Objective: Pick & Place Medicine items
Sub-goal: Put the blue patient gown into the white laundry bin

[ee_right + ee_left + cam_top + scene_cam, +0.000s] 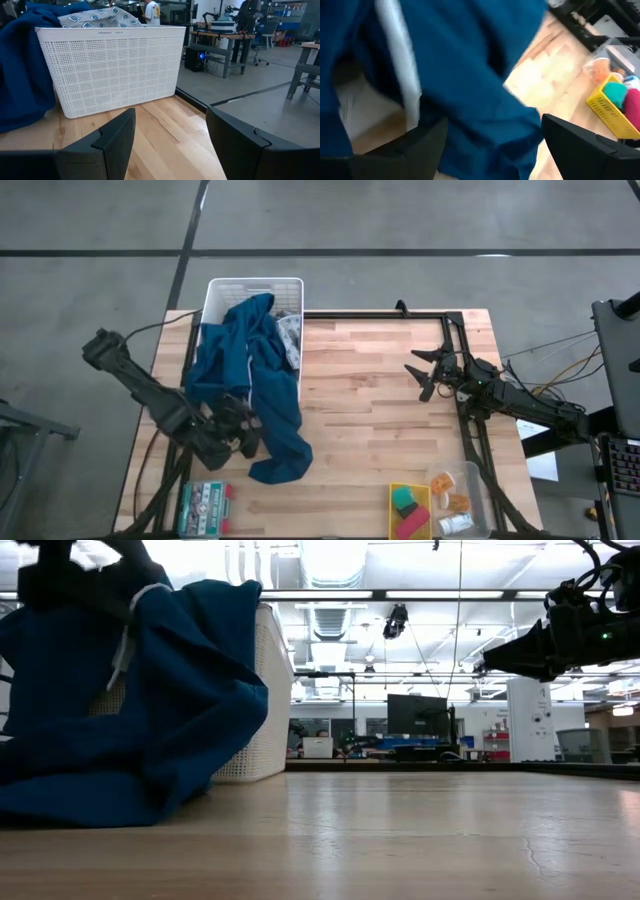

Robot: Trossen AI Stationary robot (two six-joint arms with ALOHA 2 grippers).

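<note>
**High view: both arms clear of the medicine items, cloth spilling from basket**

High view shows the left end effector (237, 435) at the near left of the surface (370, 430), hovering over or against the blue cloth (262, 395). Left wrist view: its fingers stand apart with the cloth between and in front of them; whether they touch it I cannot tell. My reading: this arm is dealing with the cloth, not the task items.

Right end effector (428, 375) hangs at the far right, above the surface, fingers apart and empty, pointing toward the white basket (225, 290). Likely waiting.

Containers:
- White basket, far left: holds the blue cloth, which drapes over its near rim onto the surface, plus a grey patterned fabric (290, 335).
- Clear tray (472, 480), near right corner: small white carton (455, 524) and orange pieces (445, 483) inside. The medicine items sit here, well apart from both end effectors.
- Yellow bin (410, 492), just left of the tray: a green block (404, 502) and a pink block (411, 526).

A flat green-and-white box (204, 508) lies at the near left edge.
</note>
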